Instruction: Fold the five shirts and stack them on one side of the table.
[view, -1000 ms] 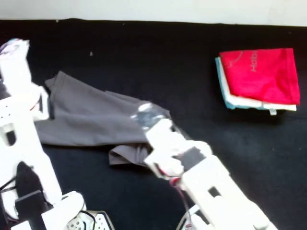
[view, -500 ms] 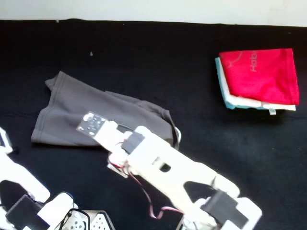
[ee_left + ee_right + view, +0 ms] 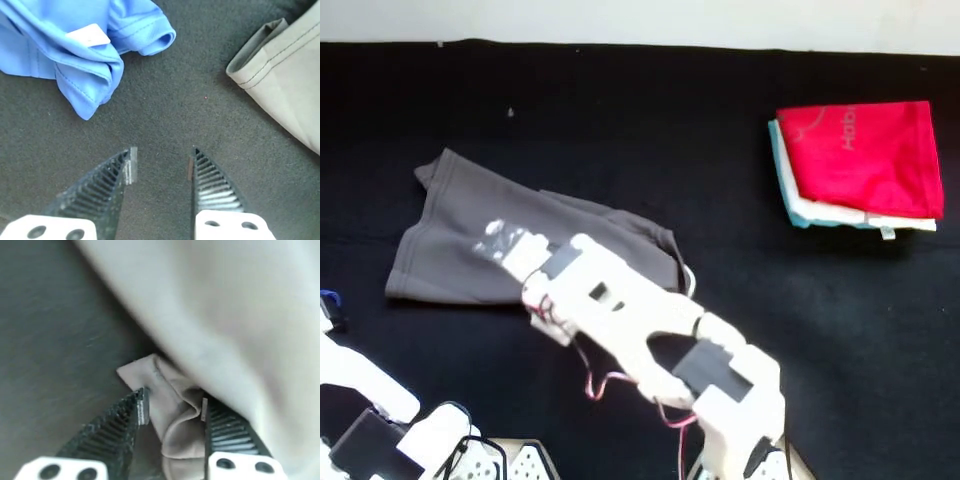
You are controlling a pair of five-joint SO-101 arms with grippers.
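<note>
Grey shirt [image 3: 438, 225] partly behind right arm [image 3: 620, 312], blue shirt [image 3: 55, 47] cropped

White plastic right arm [image 3: 620, 300], black motor blocks [image 3: 705, 368], thin red wires [image 3: 592, 388], black ribbed left gripper [image 3: 161, 160]

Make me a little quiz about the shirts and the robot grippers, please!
1. True or false: the red shirt lies on top of the folded stack.
2. Which shirt lies crumpled on the table near the left gripper? A: the blue shirt. B: a yellow shirt. C: a green shirt.
3. Fill in the missing word: the right gripper has its jaws open around a fold of the ___ shirt.

Key:
1. True.
2. A.
3. Grey: it is the grey shirt.
</note>
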